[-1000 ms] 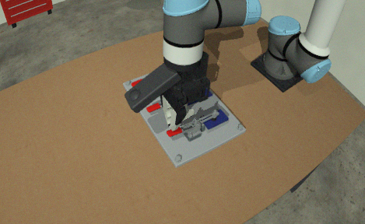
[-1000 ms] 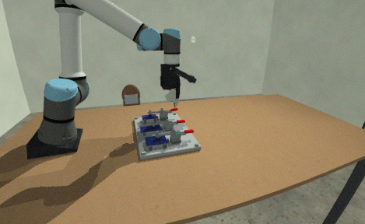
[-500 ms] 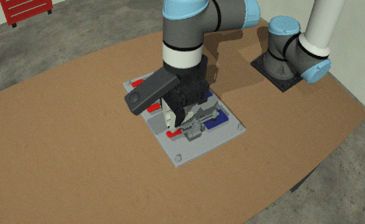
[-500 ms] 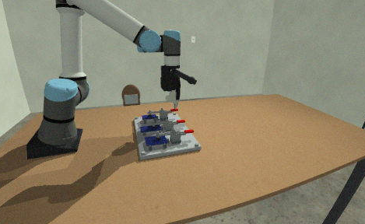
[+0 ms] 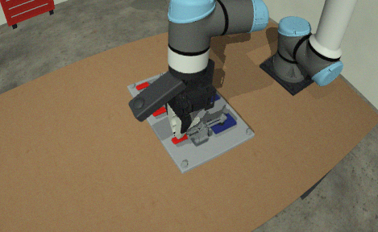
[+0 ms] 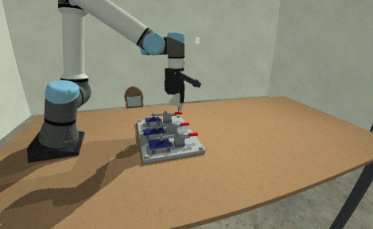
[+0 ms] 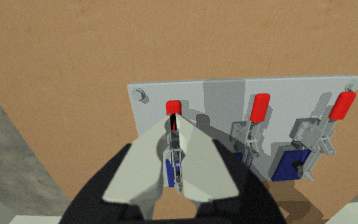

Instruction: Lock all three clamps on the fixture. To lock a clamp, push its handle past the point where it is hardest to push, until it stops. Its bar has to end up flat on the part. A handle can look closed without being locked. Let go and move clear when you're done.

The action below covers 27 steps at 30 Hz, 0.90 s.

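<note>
See desk carrying everything, with arm base by one edge. Find fixture plate inward from that edge, well apart from desk corners, all three clamps on it. Note blue part under end clamp, bar apparently down over it. Log end effector as fingers together, nothing between, tips right at or just above end handle; can't tell contact. Mark middle handle and opposite end handle as low too. Judge progress as late: all three look closed, locks unconfirmed. Probably left: press end handle to its stop, then check bars sit flat. Don't count low handles as locked.
</note>
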Each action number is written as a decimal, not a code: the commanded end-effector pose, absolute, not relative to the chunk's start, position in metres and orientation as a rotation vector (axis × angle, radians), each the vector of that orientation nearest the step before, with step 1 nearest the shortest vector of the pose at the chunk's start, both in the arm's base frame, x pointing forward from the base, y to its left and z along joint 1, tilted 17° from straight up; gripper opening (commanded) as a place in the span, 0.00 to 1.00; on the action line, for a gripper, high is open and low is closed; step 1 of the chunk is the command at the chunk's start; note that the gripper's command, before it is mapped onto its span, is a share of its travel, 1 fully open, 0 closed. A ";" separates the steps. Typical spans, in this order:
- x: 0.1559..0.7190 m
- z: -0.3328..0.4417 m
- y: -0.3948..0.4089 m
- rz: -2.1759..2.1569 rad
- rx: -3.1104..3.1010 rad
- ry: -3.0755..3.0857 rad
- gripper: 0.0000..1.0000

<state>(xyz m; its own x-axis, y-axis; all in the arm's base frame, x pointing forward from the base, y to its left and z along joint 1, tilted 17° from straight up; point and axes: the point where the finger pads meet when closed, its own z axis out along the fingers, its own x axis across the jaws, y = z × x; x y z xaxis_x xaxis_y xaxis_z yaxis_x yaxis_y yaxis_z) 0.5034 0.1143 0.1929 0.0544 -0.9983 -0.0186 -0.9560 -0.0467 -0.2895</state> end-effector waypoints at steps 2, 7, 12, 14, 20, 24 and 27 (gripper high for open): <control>0.503 0.191 0.114 -0.272 -2.106 2.000 0.00; 0.492 0.231 0.113 -0.272 -2.106 2.000 0.00; 0.489 0.241 0.113 -0.271 -2.106 2.001 0.00; 0.489 0.241 0.113 -0.271 -2.106 2.001 0.00; 0.489 0.241 0.113 -0.271 -2.106 2.001 0.00; 0.485 0.256 0.112 -0.272 -2.106 2.000 0.00; 0.484 0.261 0.112 -0.272 -2.106 2.000 0.00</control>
